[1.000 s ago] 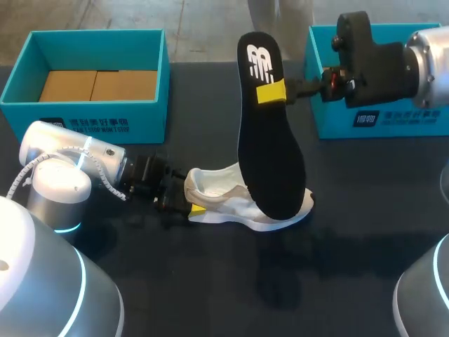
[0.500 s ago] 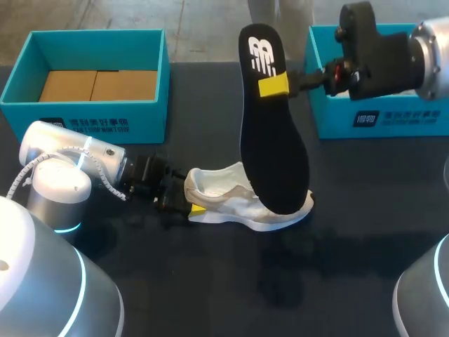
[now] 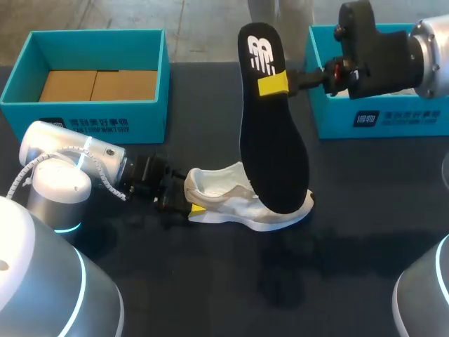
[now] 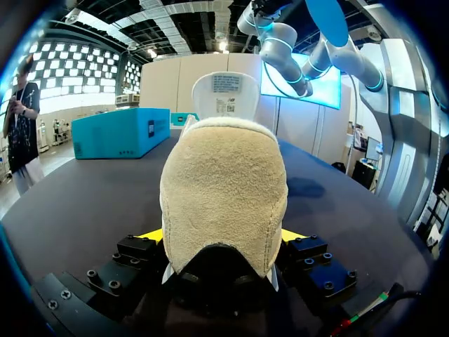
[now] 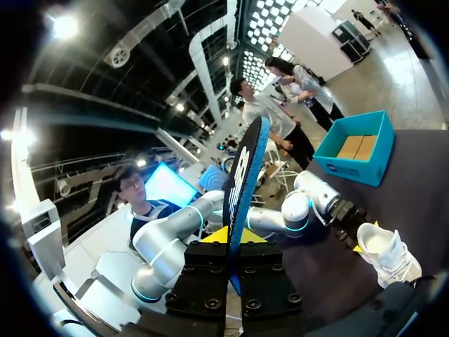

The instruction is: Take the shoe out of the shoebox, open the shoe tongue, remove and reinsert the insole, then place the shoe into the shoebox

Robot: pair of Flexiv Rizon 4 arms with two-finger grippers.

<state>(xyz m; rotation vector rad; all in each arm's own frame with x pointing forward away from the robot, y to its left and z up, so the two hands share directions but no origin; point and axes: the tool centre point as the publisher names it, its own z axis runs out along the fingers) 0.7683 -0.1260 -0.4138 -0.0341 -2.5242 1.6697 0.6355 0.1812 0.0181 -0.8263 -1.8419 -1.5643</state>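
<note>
1. The shoe is a white sneaker with a white sole and a beige suede heel panel. It stands on its sole on the dark tabletop, toe towards the right arm's side. In the left wrist view its tongue stands upright.
2. The left hand is clamped on the shoe's heel, with one yellow tip against each side of it.
3. The insole is out of the shoe. Its upper face is black with a white mark at the heel end, and its underside is blue.
4. The right hand is clenched on the insole near its heel end and holds it steeply tilted above the shoe, heel end up. The toe end overlaps the shoe's forefoot in the head view; contact cannot be determined.
5. An open teal shoebox holding brown cardboard sits at the far left of the tabletop. A second teal box sits at the far right, under the right arm.
</note>
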